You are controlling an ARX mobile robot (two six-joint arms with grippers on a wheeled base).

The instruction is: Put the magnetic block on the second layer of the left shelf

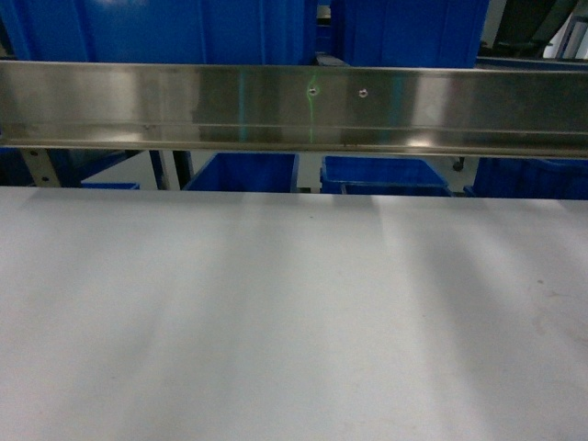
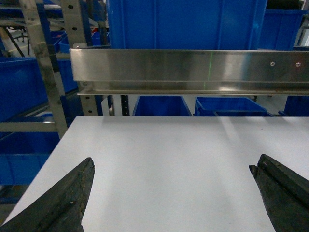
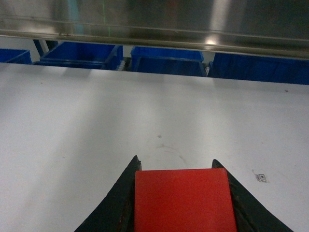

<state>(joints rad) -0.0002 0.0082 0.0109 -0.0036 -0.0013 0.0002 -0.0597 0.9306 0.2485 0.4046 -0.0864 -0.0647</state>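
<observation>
White table [image 1: 294, 322] below a steel shelf rail [image 1: 294, 106]. Right gripper [image 3: 181, 193], at six o'clock, grasps the red magnetic block [image 3: 183, 200]; left gripper [image 2: 174, 193] hovers level, spread wide.

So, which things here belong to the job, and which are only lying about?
Belonging to the job:
- magnetic block, held in the right gripper
- left shelf rail with its big blue crate

Only there:
- white table
- low blue crates behind the table
- left gripper, open and holding nothing
</observation>
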